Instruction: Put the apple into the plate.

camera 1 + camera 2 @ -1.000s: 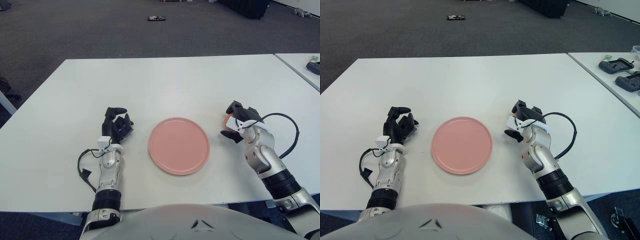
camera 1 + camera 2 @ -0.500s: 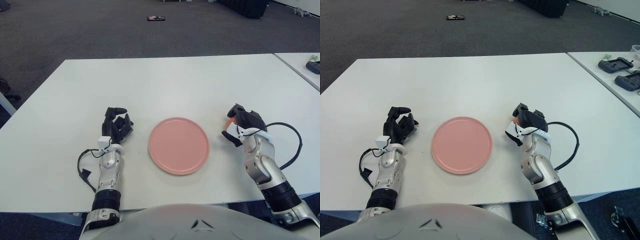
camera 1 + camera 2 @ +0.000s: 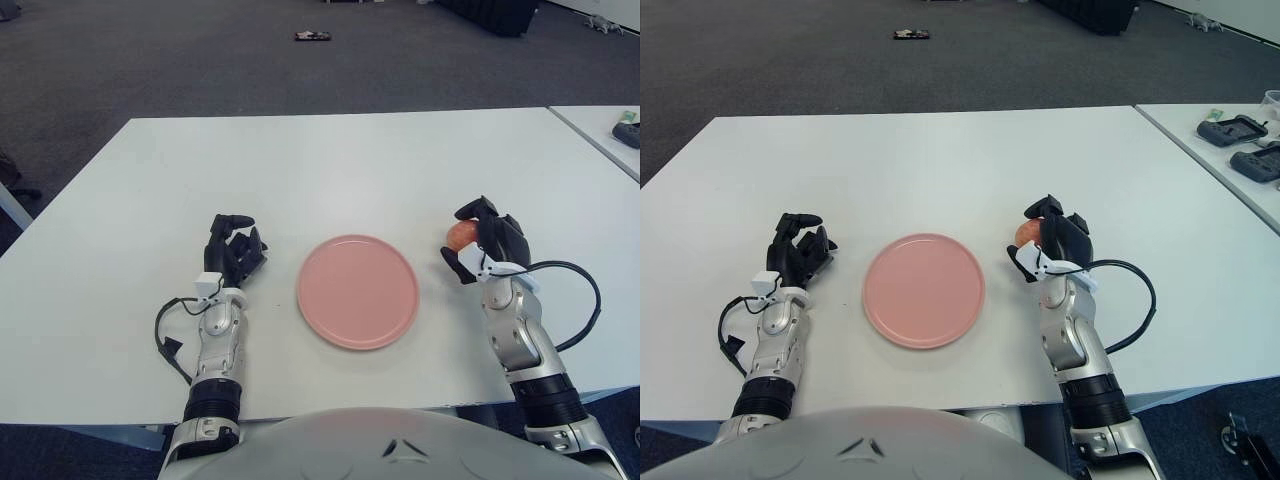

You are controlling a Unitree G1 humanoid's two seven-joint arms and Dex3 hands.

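Observation:
A pink round plate [image 3: 357, 291] lies flat at the middle of the white table [image 3: 330, 160]. To its right, my right hand [image 3: 483, 243] has its dark fingers curled around a reddish-orange apple [image 3: 461, 234], of which only the left side shows. The apple is held just right of the plate's rim, close above the tabletop. My left hand [image 3: 232, 252] shows to the left of the plate with its fingers curled and nothing in them.
A second white table [image 3: 1230, 140] at the right carries dark devices [image 3: 1237, 130]. A black cable [image 3: 580, 300] loops out from my right forearm. A small dark object [image 3: 313, 37] lies on the grey carpet far behind.
My right hand has turned more upright and closed around the apple, which now shows more on its left side. The forearm has swung inward. The left hand has not moved.

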